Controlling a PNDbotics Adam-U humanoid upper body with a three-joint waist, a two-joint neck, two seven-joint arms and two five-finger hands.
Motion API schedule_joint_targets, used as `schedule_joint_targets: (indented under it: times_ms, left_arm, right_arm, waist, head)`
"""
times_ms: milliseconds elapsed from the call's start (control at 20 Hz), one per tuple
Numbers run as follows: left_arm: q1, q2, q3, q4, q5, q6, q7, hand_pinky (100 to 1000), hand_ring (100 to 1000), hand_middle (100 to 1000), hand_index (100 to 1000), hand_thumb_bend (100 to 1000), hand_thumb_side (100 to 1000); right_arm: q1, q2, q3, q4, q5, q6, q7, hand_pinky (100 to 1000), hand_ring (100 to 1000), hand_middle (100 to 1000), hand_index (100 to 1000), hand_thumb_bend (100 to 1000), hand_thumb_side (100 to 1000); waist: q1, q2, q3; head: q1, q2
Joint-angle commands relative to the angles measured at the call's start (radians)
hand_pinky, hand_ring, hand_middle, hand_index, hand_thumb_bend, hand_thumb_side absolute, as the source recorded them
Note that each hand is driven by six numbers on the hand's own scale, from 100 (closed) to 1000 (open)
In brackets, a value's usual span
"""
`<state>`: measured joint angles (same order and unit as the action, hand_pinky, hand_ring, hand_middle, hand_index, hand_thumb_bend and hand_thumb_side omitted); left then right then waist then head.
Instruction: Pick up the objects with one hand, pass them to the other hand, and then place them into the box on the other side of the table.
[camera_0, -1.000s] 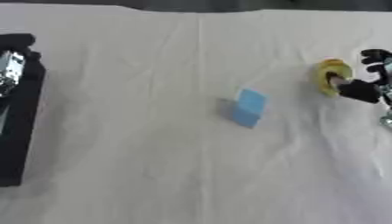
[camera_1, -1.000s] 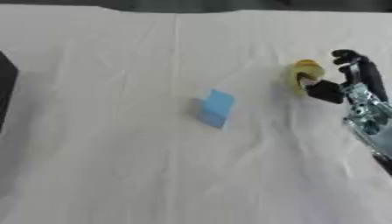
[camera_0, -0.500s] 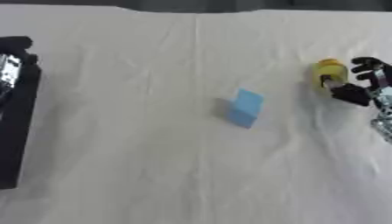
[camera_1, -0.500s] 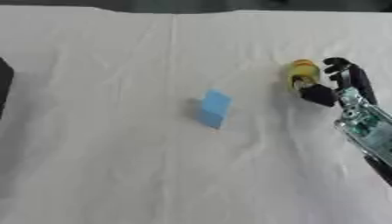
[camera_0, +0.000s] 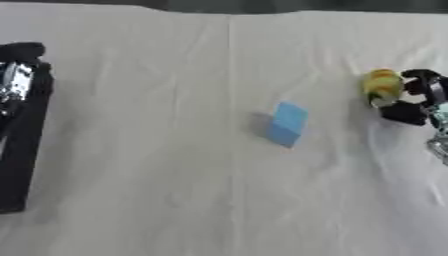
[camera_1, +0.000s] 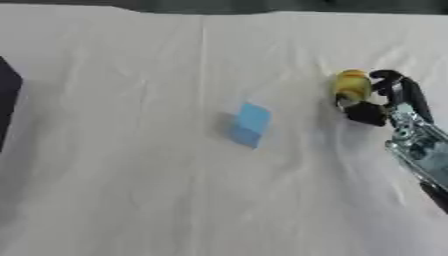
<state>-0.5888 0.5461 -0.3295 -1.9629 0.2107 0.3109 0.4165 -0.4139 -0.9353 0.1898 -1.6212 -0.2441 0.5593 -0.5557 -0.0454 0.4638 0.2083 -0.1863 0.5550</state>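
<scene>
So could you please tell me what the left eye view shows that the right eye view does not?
Only the left eye view shows the left hand by the black box along the left edge. Only the right eye view shows the right hand's silver forearm running to the lower right; of the box, just a dark sliver. Both show the blue block mid-cloth and the yellow object at the open right hand's fingertips.

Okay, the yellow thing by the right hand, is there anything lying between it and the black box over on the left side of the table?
Only the blue block lies on the white cloth roughly between the yellow object, at the right hand, and the black box at the left edge. A carry above the cloth should clear it.
</scene>
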Motion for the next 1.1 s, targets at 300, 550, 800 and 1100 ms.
schedule_joint_targets:
  times_ms: [300,550,800,1100]
  left_arm:
    - [-0.012,0.005,0.003,-0.013,0.005,-0.002,-0.004,722,791,799,757,100,656]
    - [-0.012,0.005,0.003,-0.013,0.005,-0.003,-0.004,721,792,797,756,100,656]
    - [-0.013,0.004,0.002,-0.015,0.005,-0.003,-0.004,721,792,797,756,100,656]
    - [-0.012,0.004,0.001,-0.014,0.005,-0.004,-0.005,722,793,798,756,100,654]
  right_arm:
    - [-0.008,-0.012,0.013,0.011,-0.022,0.348,-0.351,724,784,588,779,308,218]
    - [-0.011,-0.007,0.008,0.007,-0.020,0.348,-0.351,701,745,534,734,320,100]
    - [-0.015,-0.003,0.006,0.000,-0.027,0.348,-0.351,655,677,475,675,261,100]
    - [-0.015,-0.002,-0.003,-0.038,-0.033,0.348,-0.351,534,604,404,598,157,100]
  waist:
    - [0.000,-0.012,0.004]
    - [0.000,-0.009,0.005]
    - [-0.001,-0.008,0.007]
    - [-0.002,-0.010,0.006]
  head:
    - [0.003,-0.009]
    - [0.002,-0.009]
    - [0.002,-0.010]
    - [0.005,-0.008]
